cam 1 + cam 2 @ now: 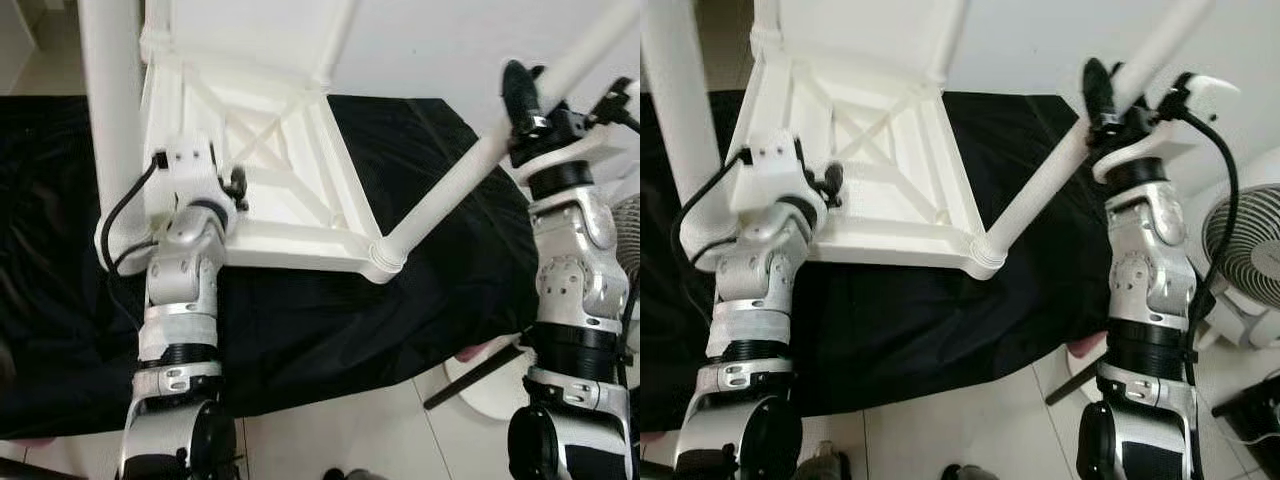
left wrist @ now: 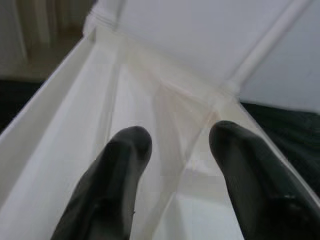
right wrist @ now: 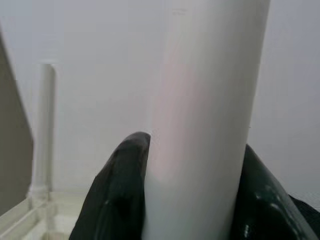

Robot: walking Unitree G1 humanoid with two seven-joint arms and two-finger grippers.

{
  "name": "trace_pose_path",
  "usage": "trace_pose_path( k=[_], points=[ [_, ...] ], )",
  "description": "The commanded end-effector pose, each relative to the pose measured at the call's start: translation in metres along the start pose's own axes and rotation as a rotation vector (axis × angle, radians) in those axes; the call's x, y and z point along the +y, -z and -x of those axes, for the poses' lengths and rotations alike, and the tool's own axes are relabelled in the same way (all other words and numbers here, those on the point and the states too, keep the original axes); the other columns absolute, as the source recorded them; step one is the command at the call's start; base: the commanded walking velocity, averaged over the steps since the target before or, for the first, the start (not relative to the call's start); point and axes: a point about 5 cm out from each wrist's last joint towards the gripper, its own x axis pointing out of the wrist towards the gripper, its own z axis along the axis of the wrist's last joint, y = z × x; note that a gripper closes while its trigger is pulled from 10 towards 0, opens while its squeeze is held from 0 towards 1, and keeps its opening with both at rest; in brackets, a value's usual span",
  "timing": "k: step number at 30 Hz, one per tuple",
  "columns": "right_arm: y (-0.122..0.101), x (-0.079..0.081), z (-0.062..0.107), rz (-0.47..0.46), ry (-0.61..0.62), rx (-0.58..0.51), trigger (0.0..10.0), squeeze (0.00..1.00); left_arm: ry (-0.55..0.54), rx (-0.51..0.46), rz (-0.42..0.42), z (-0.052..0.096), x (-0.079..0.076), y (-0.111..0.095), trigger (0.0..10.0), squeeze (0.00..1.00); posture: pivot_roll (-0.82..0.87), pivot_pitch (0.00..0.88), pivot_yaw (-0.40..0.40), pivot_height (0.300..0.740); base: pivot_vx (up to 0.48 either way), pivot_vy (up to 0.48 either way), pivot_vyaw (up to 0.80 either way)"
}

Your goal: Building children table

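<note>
Right wrist view shows the right end effector (image 3: pixel 192 195) clamping a table leg (image 3: pixel 205 100); left end effector (image 2: pixel 177 150) spread over the tabletop underside (image 2: pixel 75 150).

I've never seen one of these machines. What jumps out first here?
An upside-down white table lies on a black cloth, ribbed underside showing, legs pointing up. The right hand clamps its black fingers around one leg at the near corner. The left hand hovers open over the ribbed underside.

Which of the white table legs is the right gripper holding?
The right gripper is shut on the near-right leg, which slants up from the tabletop's nearest corner. The other legs stand free.
</note>
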Motion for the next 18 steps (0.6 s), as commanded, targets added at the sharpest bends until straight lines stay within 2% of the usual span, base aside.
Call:
trace_pose_path(
  k=[1, 3, 6, 7, 8, 9, 11, 12, 13, 14, 15, 17, 18],
  points=[
    [0.010, -0.073, 0.040, 0.125, 0.378, 0.074, 0.0, 0.00, -0.416, -0.129, -0.013, 0.009, 0.039, -0.029, 10.0, 0.00, 0.05, 0.088, -0.040, 0.740, 0.000, 0.000, 0.00],
    [0.023, -0.082, 0.049, 0.100, 0.429, 0.107, 0.0, 0.00, -0.378, -0.121, -0.003, 0.009, 0.027, -0.034, 10.0, 0.00, 0.06, 0.089, -0.045, 0.740, 0.000, 0.000, 0.00],
    [0.033, -0.087, 0.054, 0.065, 0.469, 0.131, 0.0, 0.00, -0.356, -0.122, 0.007, 0.007, 0.021, -0.039, 10.0, 0.00, 0.06, 0.088, -0.046, 0.740, 0.000, 0.000, 0.00],
    [0.045, -0.089, 0.060, 0.033, 0.493, 0.161, 0.0, 0.00, -0.329, -0.132, -0.003, 0.004, 0.015, -0.046, 10.0, 0.00, 0.07, 0.088, -0.047, 0.740, 0.000, 0.000, 0.00],
    [0.060, -0.088, 0.065, -0.006, 0.510, 0.200, 0.0, 0.00, -0.309, -0.138, -0.008, 0.000, 0.011, -0.054, 10.0, 0.00, 0.08, 0.089, -0.046, 0.740, 0.000, 0.000, 0.00],
    [0.060, -0.088, 0.065, -0.006, 0.510, 0.200, 0.0, 0.00, -0.309, -0.138, -0.008, 0.000, 0.011, -0.054, 10.0, 0.00, 0.08, 0.089, -0.046, 0.740, 0.000, 0.000, 0.00],
    [0.080, -0.086, 0.072, -0.066, 0.537, 0.251, 0.0, 0.00, -0.288, -0.148, -0.016, -0.004, 0.005, -0.064, 10.0, 0.00, 0.08, 0.090, -0.043, 0.740, 0.000, 0.000, 0.00],
    [0.080, -0.086, 0.072, -0.066, 0.537, 0.251, 0.0, 0.00, -0.288, -0.148, -0.016, -0.004, 0.005, -0.064, 10.0, 0.00, 0.08, 0.090, -0.043, 0.740, 0.000, 0.000, 0.00],
    [0.093, -0.084, 0.077, -0.113, 0.567, 0.290, 0.0, 0.00, -0.268, -0.156, -0.003, -0.007, 0.000, -0.070, 10.0, 0.00, 0.09, 0.089, -0.043, 0.740, 0.000, 0.000, 0.00],
    [0.093, -0.084, 0.077, -0.113, 0.567, 0.290, 0.0, 0.00, -0.268, -0.156, -0.003, -0.007, 0.000, -0.070, 10.0, 0.00, 0.09, 0.089, -0.043, 0.740, 0.000, 0.000, 0.00],
    [0.114, -0.078, 0.084, -0.190, 0.598, 0.345, 0.0, 0.00, -0.231, -0.171, 0.006, -0.011, -0.009, -0.080, 10.0, 0.00, 0.09, 0.090, -0.042, 0.740, 0.000, 0.000, 0.00],
    [0.114, -0.078, 0.084, -0.190, 0.598, 0.345, 0.0, 0.00, -0.231, -0.171, 0.006, -0.011, -0.009, -0.080, 10.0, 0.00, 0.09, 0.090, -0.042, 0.740, 0.000, 0.000, 0.00],
    [0.121, -0.077, 0.088, -0.203, 0.614, 0.368, 0.0, 0.00, -0.213, -0.168, 0.004, -0.013, -0.014, -0.082, 10.0, 0.00, 0.09, 0.090, -0.042, 0.740, 0.000, 0.000, 0.00]
  ],
)
